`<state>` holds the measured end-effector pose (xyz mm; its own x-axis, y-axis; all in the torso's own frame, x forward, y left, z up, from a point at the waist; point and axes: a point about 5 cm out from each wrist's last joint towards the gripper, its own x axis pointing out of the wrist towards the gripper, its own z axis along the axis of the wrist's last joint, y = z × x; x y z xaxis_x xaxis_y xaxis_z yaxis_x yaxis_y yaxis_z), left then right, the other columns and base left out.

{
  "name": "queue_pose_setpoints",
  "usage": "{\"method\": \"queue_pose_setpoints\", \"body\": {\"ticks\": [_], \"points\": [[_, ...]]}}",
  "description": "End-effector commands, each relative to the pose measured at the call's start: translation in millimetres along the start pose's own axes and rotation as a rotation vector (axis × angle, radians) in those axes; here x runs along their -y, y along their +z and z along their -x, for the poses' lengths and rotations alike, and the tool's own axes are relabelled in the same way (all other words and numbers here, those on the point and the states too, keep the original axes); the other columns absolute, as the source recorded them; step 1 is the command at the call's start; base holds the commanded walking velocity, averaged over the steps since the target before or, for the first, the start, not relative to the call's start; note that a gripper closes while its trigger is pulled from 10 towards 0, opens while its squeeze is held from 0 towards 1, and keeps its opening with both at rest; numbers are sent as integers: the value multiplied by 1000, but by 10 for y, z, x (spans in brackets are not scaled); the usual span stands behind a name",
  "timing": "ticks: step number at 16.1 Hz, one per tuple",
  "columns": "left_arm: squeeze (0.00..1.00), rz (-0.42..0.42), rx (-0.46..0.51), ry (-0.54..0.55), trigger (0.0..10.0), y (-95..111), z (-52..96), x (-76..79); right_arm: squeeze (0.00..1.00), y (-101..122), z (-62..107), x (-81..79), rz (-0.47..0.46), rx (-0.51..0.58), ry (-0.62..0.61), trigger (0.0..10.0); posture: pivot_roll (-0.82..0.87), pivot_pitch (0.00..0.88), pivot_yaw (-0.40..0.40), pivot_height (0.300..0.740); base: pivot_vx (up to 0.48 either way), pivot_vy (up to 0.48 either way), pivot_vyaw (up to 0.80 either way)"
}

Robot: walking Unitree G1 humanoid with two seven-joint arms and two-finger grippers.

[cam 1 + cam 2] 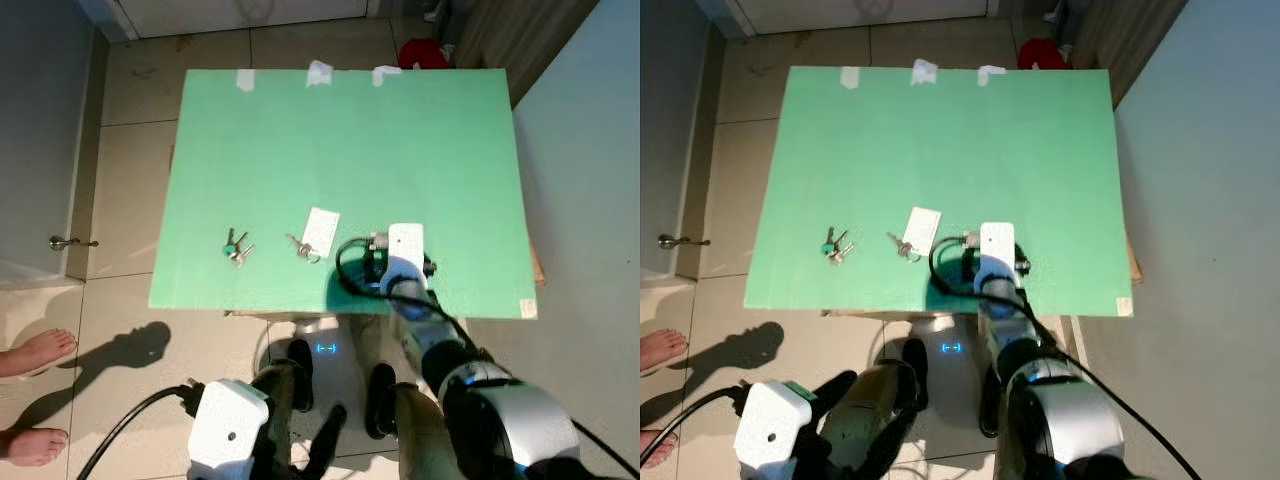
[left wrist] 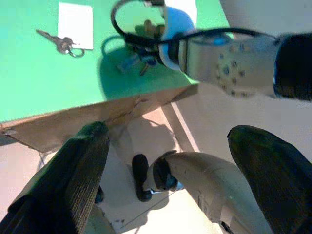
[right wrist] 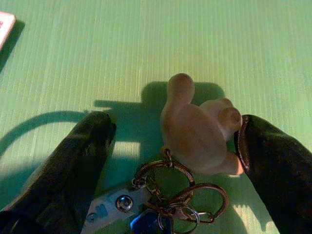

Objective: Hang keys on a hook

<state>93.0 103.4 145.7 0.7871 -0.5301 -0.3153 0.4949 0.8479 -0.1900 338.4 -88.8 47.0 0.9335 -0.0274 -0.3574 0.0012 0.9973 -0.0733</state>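
From the head, the right gripper (image 1: 380,262) is low over the near edge of the green table (image 1: 340,130), past two other key sets (image 1: 237,246) and a white card (image 1: 320,229). Its wrist view shows its fingers spread around a keyring (image 3: 180,195) with a tan figure charm (image 3: 197,129). The left gripper (image 2: 170,170) hangs open in front of the table edge, above the tiled floor (image 1: 130,90). Bare feet (image 1: 35,352) stand nearby.

In the head views the right arm (image 1: 420,300) covered the key bunch beneath it at the green board's (image 1: 340,150) near edge. At the lower left, a person's bare feet (image 1: 35,352) were cut off by the frame. In the right wrist view the key bunch (image 3: 161,204) ran off the bottom edge. The small keys (image 1: 236,246) left of centre were too small to tell apart.
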Motion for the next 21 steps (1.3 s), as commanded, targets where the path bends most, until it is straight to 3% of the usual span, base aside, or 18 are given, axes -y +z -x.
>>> {"method": "queue_pose_setpoints", "body": {"ticks": [1,2,3,11,16,19,21], "points": [[0,6,-7,2,10000,9,25,9,0,-372,116,-62,22,-135,29,9333,403,465,32,740,0,0,0],[0,7,-6,3,10000,10,27,7,0,-386,120,-55,19,-139,25,3765,403,466,35,740,0,0,0],[0,8,-7,2,10000,9,25,12,0,-386,119,-55,-6,-142,31,0,403,466,36,740,0,0,0],[0,-4,-26,33,10000,5,-6,-52,0,-343,104,-33,-33,-114,43,0,376,451,23,740,0,0,0],[0,-9,-22,67,10000,-33,-130,-142,0,-327,94,-9,-65,-106,50,0,325,429,11,740,0,0,0],[0,-36,-25,98,10000,-55,-226,-226,0,-168,47,-34,-109,-60,75,0,287,398,-2,740,0,0,0],[0,-89,-25,156,10000,-99,-416,-370,0,61,-7,-61,-149,17,120,0,226,342,-19,740,0,0,0]]}}
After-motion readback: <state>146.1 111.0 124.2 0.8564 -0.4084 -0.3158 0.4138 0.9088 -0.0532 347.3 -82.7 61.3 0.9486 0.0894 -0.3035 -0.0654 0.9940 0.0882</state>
